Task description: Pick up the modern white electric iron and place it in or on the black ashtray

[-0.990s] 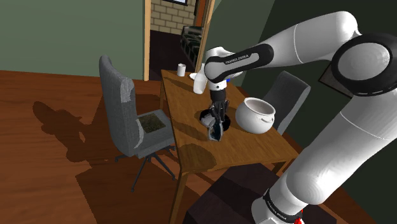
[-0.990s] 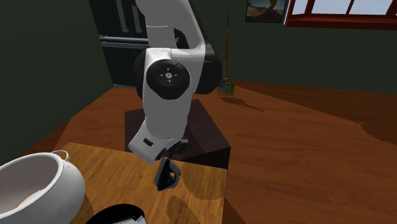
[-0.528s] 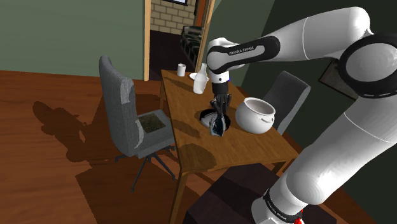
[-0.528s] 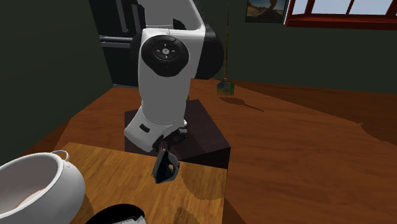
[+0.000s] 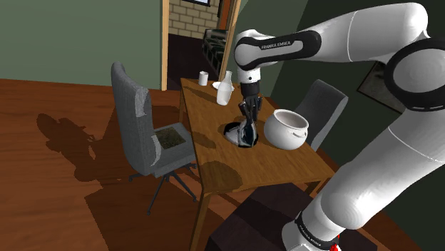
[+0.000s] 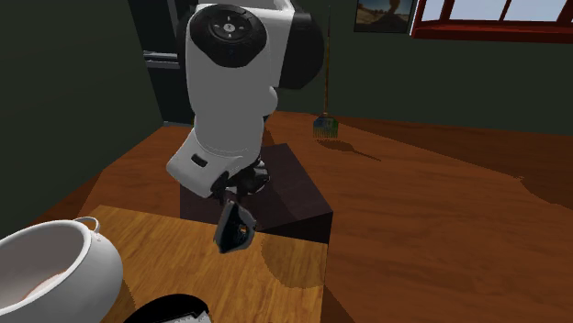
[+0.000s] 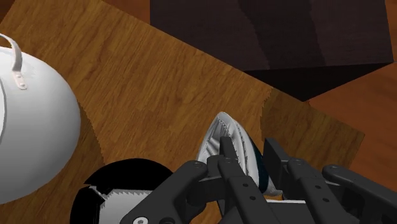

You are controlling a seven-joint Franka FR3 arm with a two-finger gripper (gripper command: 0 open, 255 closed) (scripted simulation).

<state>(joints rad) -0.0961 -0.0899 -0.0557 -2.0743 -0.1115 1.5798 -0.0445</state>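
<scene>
Jaws clasp the iron [image 7: 226,144] nose-down above the table [image 7: 159,83], so it can drop into the black ashtray [image 7: 124,173] just beside

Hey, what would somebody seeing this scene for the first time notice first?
The huge white arm arching over the wooden table, its black jaws clamped on an electric iron held off the tabletop. Next, the big white handled pot beside it, and the black ashtray close by.

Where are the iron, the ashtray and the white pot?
iron [image 7: 210,141]: wrist view, pale underside.
ashtray [image 7: 127,172]: wrist view, black rim.
pot [image 5: 287,132]: shoulder view, outer wall.
</scene>
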